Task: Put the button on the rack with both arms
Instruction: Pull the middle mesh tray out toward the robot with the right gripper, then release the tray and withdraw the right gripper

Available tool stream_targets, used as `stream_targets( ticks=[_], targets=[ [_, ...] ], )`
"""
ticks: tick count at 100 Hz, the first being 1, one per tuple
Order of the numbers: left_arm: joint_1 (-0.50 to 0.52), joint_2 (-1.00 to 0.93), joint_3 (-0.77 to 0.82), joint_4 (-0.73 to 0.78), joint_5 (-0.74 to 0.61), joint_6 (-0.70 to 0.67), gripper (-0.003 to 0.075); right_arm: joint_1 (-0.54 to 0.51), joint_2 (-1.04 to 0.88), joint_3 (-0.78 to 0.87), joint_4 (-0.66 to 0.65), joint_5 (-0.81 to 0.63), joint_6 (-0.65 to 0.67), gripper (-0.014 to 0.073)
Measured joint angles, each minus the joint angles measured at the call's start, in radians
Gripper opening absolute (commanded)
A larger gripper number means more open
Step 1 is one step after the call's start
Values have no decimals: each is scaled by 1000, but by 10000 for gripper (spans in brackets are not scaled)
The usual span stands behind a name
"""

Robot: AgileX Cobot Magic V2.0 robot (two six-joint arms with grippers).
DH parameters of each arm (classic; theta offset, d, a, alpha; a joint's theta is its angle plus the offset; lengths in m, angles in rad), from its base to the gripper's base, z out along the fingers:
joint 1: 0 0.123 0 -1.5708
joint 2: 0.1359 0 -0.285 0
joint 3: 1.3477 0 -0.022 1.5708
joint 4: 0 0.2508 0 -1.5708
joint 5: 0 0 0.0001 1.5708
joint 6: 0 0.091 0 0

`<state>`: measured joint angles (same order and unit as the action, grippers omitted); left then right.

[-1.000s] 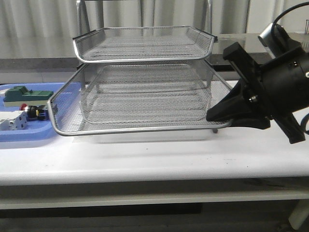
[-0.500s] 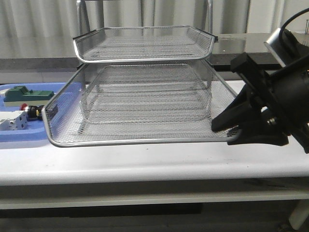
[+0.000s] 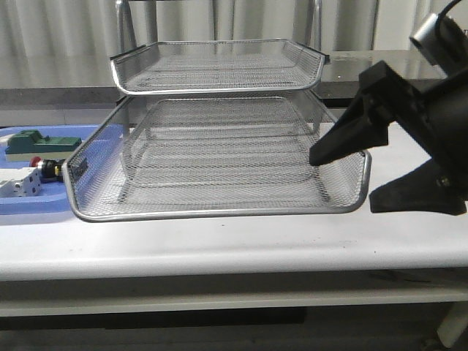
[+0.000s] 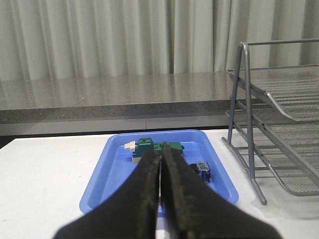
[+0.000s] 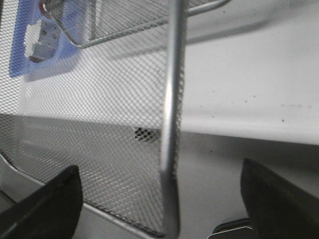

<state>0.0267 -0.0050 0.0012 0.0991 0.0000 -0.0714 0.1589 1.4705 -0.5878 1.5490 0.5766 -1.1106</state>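
The rack (image 3: 219,157) blocks mid-table; bare table (image 3: 219,245) runs in front.

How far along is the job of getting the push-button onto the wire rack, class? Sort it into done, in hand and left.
Done: the rack's lower tray stands drawn out toward the table's front edge.
In hand: the right gripper is open around that tray's front right corner rim.
Left: the red-capped button lies in the blue tray; the left gripper, closed and empty, points at it and must carry it over.
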Motion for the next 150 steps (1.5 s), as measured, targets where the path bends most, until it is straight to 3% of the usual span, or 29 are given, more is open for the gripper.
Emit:
stream_targets(
  ticks=[14,28,63,82,98,124,150],
  targets=[
    [0,0,0,0,0,0,4,0,-67,0,-32,0,28,642],
    [0,0,0,0,0,0,4,0,-137,0,-175,0,144,642],
    [0,0,0,0,0,0,4,0,-380,-22,-789,55,623,642],
    [0,0,0,0,0,0,4,0,-507,-112,-1205,210,968,642],
    [0,0,0,0,0,0,4,0,-593,-181,-1472,366,1163,642],
    [0,0,0,0,0,0,4,0,-733,-197,-1593,532,1271,642],
    [0,0,0,0,0,0,4,0,-836,-197,-1628,548,1300,627]
  ],
)
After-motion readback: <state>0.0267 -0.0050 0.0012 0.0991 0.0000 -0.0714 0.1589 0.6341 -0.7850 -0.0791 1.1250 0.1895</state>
